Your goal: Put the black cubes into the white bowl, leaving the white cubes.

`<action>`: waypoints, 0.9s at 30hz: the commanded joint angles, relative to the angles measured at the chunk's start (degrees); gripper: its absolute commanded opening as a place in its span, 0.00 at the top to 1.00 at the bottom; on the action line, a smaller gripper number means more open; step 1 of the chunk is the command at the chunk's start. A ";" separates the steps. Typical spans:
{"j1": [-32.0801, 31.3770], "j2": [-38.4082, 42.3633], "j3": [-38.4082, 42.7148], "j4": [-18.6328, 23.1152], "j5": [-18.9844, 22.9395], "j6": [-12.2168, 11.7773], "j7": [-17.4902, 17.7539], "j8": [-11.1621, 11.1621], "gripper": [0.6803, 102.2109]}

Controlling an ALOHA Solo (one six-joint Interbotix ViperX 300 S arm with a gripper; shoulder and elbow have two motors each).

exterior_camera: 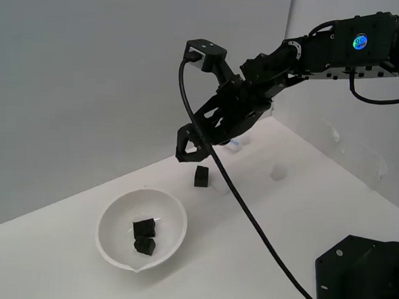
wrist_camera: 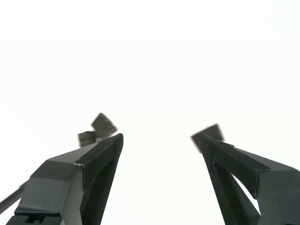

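The white bowl (exterior_camera: 114,215) sits on the white table at the exterior view's left and holds two black cubes (exterior_camera: 144,235). A third black cube (exterior_camera: 201,176) stands on the table just behind the bowl, outside it. My gripper (exterior_camera: 191,151) hangs open and empty just above this cube. In the wrist view the open gripper (wrist_camera: 158,140) has one black cube (wrist_camera: 208,135) by one fingertip and two black cubes (wrist_camera: 96,130) by the other. The bowl is washed out there. White cubes show faintly at the back (exterior_camera: 277,172) and beside the loose black cube (exterior_camera: 219,187).
Another small white cube (exterior_camera: 235,145) lies under the arm. A black cable (exterior_camera: 249,220) hangs from the wrist across the table to the arm's black base (exterior_camera: 367,282) at the exterior view's lower right. A white wall stands behind the table.
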 commanded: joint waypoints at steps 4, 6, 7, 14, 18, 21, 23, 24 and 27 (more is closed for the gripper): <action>2.55 -0.44 -0.09 2.20 1.85 -0.35 -4.39 1.85 0.08; 2.55 -1.32 -0.97 2.90 2.55 -0.35 -6.33 2.20 0.08; 2.55 -1.76 -1.49 3.16 2.81 -0.35 -7.29 2.20 0.08; 2.20 -4.83 -4.39 4.57 4.31 -0.35 -12.13 2.46 0.08; 2.20 -6.24 -5.89 4.66 4.39 -0.35 -14.06 2.46 0.08; 1.67 -7.38 -7.03 4.66 4.31 -0.26 -14.68 2.46 0.08; 1.05 -8.26 -7.91 4.57 4.31 -0.26 -15.12 2.46 0.08; 0.53 -8.88 -8.44 4.48 4.22 -0.35 -15.56 2.46 0.08; -0.44 -10.46 -10.20 4.48 4.22 -0.35 -16.52 2.46 0.08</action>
